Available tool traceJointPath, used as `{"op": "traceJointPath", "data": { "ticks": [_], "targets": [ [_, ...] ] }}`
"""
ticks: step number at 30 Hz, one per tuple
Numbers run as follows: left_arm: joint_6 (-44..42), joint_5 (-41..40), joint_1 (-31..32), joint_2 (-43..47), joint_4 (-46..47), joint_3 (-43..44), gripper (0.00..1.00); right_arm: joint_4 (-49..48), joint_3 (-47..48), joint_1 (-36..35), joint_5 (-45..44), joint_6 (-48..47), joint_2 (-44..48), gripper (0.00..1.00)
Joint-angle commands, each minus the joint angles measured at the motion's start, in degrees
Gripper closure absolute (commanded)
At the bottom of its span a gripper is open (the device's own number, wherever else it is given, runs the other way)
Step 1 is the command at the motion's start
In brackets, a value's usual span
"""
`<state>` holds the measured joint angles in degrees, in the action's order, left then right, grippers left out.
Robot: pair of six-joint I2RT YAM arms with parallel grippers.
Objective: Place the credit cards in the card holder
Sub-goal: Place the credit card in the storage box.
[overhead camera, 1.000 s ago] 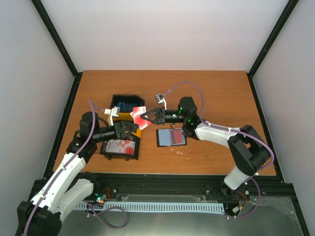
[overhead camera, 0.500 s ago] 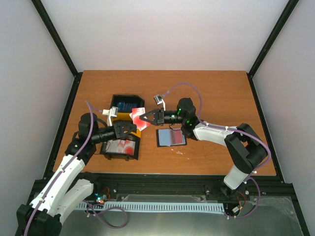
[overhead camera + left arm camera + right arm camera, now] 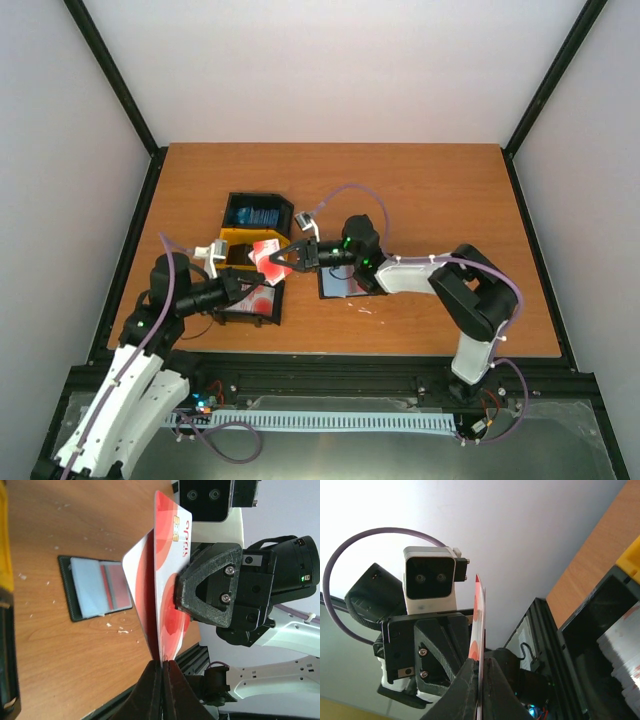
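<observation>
Card: a thin, glossy red-blotched credit card (image 3: 167, 580), white with a gold chip near one corner, is held up on edge in the air above the table (image 3: 430, 190). In the left wrist view a second thin white and red sheet fans out behind it; I cannot tell whether that is another card.
Left gripper (image 3: 161, 667): its black fingers are pinched tight on the card's lower edge, with no gap between them.
Right gripper (image 3: 479, 667): it is also closed on the same card, from the opposite side. Its angular black finger presses flat against the card's face.
Card holder (image 3: 70, 589): flat and black, it lies open on the wood, well apart from the card. A pale blue-grey card and a red one sit in it. The right arm reaches across above it.
Bins: a yellow bin (image 3: 238, 238) lies between a far black bin (image 3: 232, 203) holding blue cards and a near black bin (image 3: 275, 310) with a stack of white and red cards.
Surface: matte brown wood grain, with pale crumbs scattered near the holder.
Room: the two grippers meet nose to nose over the bins. Bare wood spreads to the far and right edges.
</observation>
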<state>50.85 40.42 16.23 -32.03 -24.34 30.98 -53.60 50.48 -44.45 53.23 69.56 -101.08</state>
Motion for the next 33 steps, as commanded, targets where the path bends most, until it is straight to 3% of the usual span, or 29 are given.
{"op": "traceJointPath", "data": {
  "ticks": [1, 6, 14, 23, 27, 33],
  "targets": [
    [3.7, -2.6, -0.1, 4.8, -10.7, -0.3, 0.99, -9.2, -0.5, -3.5, -0.9, 4.1, -4.3, 0.97],
    [6.2, -4.8, -0.1, 8.2, -20.1, -1.3, 0.99, -14.5, 0.3, -5.8, -1.3, 7.5, -9.0, 0.97],
    [9.0, -9.6, -0.1, 9.7, -26.2, -1.4, 0.99, -16.7, 0.8, -7.1, -2.4, 10.5, -14.1, 0.96],
    [9.8, -14.8, -0.1, 7.5, -28.5, -0.4, 0.99, -14.8, 1.0, -7.1, -2.8, 10.7, -16.0, 0.78],
    [10.3, -18.7, -0.1, 6.6, -31.4, 1.4, 0.99, -10.5, 1.6, -7.1, -2.8, 8.6, -15.9, 0.75],
    [10.0, -23.9, -0.1, 5.3, -34.6, 4.5, 0.99, 8.5, 4.6, -7.3, -4.5, -2.9, -13.6, 0.75]
  ]
}}
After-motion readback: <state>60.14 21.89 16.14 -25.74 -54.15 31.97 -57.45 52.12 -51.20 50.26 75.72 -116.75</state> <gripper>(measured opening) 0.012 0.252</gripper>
